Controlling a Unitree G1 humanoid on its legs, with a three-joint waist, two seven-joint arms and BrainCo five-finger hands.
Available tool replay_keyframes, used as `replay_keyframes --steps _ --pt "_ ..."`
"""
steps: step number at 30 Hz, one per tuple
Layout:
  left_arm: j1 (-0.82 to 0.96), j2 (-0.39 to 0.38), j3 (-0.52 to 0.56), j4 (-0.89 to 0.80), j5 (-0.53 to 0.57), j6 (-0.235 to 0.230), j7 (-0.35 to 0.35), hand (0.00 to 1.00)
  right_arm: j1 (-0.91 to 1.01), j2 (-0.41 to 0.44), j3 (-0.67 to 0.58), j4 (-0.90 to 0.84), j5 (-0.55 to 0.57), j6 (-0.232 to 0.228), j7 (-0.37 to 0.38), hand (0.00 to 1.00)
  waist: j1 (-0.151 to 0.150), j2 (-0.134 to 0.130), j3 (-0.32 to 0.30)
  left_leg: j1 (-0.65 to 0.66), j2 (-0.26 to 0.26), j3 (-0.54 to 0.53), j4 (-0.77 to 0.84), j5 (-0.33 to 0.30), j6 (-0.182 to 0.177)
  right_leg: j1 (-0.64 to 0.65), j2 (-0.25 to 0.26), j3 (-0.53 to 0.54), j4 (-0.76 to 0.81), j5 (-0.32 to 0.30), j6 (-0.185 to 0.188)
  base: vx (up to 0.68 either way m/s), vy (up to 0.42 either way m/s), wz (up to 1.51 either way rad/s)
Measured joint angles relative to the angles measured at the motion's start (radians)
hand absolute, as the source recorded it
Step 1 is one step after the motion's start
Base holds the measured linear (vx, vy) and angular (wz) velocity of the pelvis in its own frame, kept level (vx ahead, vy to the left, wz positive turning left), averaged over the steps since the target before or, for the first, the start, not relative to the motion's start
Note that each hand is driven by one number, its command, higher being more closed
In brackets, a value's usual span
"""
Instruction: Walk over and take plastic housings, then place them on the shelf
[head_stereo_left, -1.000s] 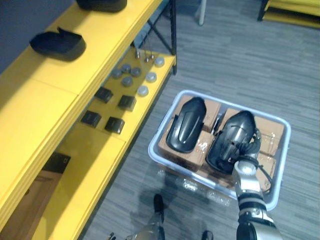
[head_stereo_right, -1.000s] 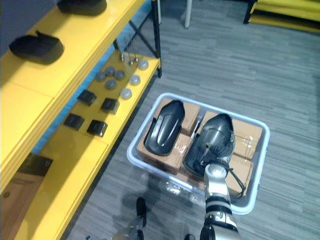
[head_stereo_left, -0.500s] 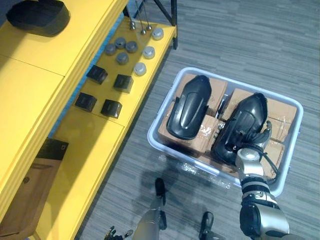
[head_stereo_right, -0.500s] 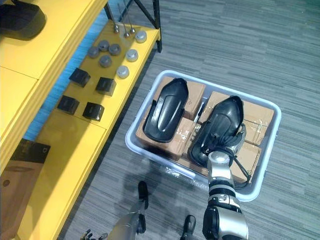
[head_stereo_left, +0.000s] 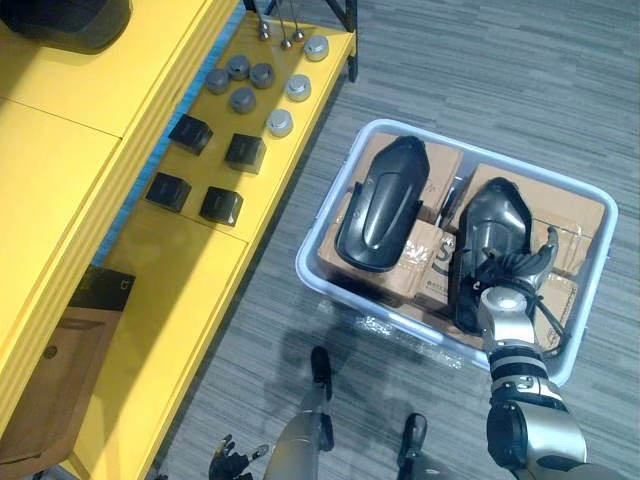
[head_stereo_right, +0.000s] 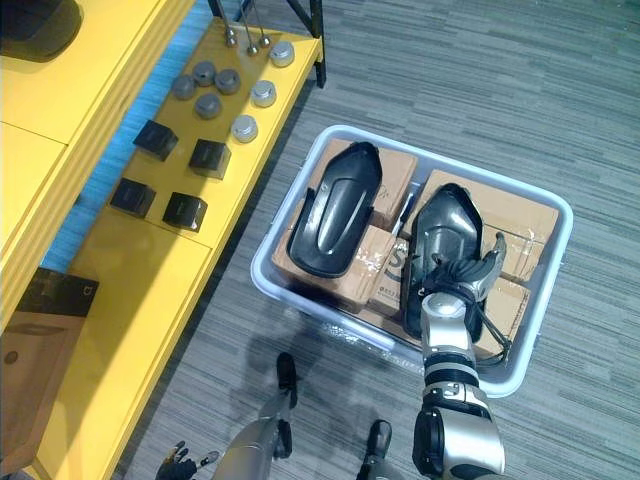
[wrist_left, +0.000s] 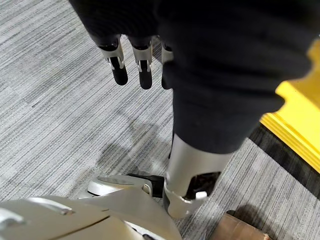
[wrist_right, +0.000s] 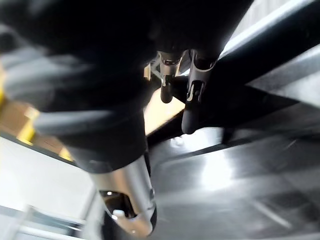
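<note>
1. Two black plastic housings lie side by side on cardboard boxes (head_stereo_left: 425, 265) in a pale bin (head_stereo_left: 520, 165). The bin stands on the floor just beside the yellow shelf (head_stereo_left: 60, 150).
2. The right housing (head_stereo_left: 490, 235) is the one being handled; the left housing (head_stereo_left: 385, 205) lies untouched.
3. We judge them to be stiff, hollow, glossy shells: light for their bulk, but likely slippery on the domed back.
4. We think the best hold is across the narrow end or under a rim edge. A pinch on the smooth crown would probably slide.
5. The right robot hand (head_stereo_left: 510, 275) rests on the near end of the right housing. Its fingers are spread and laid against the shell, not curled round it.
6. The right wrist view shows the fingertips (wrist_right: 189, 122) meeting the black surface.
7. The left robot hand (wrist_left: 132, 60) hangs low over the floor, fingers relaxed, holding nothing.
</note>
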Motion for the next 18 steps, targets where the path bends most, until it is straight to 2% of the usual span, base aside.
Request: replay_keyframes --steps 4,7,14,17,18 --pt "-0.001 0.000 0.006 -0.001 0.008 0.000 -0.001 0.00 0.051 -0.006 -0.002 -0.146 0.002 -0.070 -0.001 0.00 -0.007 -0.001 0.001 0.000 0.001 0.000 0.001 0.000 0.000 0.000 0.001 0.000 0.000 0.000 0.000 0.00 0.000 0.00" --pt "-0.003 0.000 0.012 -0.001 0.029 0.000 -0.002 0.00 0.077 -0.007 -0.003 -0.197 0.002 -0.093 -0.003 0.00 -0.008 -0.002 0.002 0.000 0.003 0.000 0.003 -0.001 -0.001 0.001 0.002 0.001 0.000 0.000 0.000 0.00 0.000 0.00" --pt "-0.003 -0.001 0.034 -0.002 0.045 0.001 -0.003 0.00 0.110 -0.012 -0.020 -0.223 -0.005 -0.094 -0.009 0.00 -0.023 -0.007 0.005 -0.002 0.002 0.000 0.003 -0.001 -0.001 -0.005 0.002 0.004 0.004 0.000 0.000 0.00 -0.001 0.00" --pt "-0.003 -0.001 0.032 -0.010 0.045 -0.002 -0.003 0.00 0.056 -0.090 -0.007 -0.083 -0.019 -0.073 -0.008 0.00 -0.024 -0.008 0.006 -0.023 0.000 -0.006 0.005 0.002 0.002 -0.030 0.003 0.002 0.018 0.000 0.000 0.00 0.000 0.00" --pt "-0.003 0.000 0.031 -0.016 0.040 -0.002 -0.003 0.00 0.007 -0.145 0.014 0.018 -0.021 -0.056 -0.004 0.00 -0.024 -0.007 0.007 -0.040 0.000 -0.007 0.008 0.004 0.005 -0.045 0.003 0.001 0.019 0.000 0.000 0.00 0.000 0.00"
